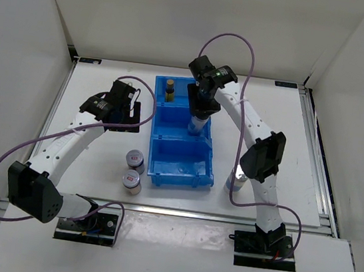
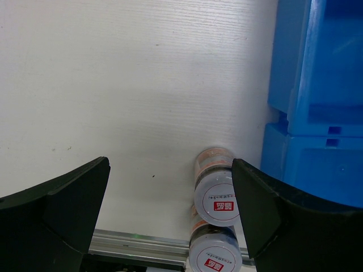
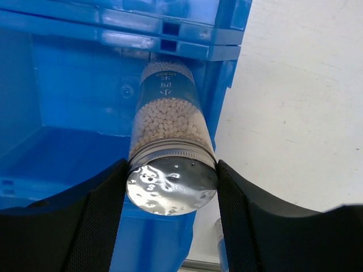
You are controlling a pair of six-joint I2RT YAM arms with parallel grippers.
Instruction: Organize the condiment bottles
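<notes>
Two white arms, left arm (image 1: 67, 142) and right arm (image 1: 248, 118), small dark dots along the links, bulky black joint housings (image 1: 33, 195), thin purple cables (image 1: 232, 38) looping from base to wrist, black base plates (image 1: 265, 249), tiny green light (image 1: 211, 75) on right wrist, matte black curved tool fingers (image 2: 57, 211)

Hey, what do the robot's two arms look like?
The left arm and right arm both have white links, black joint housings and black bases. A purple cable loops off each. The jaws are black, broad and curved.
</notes>
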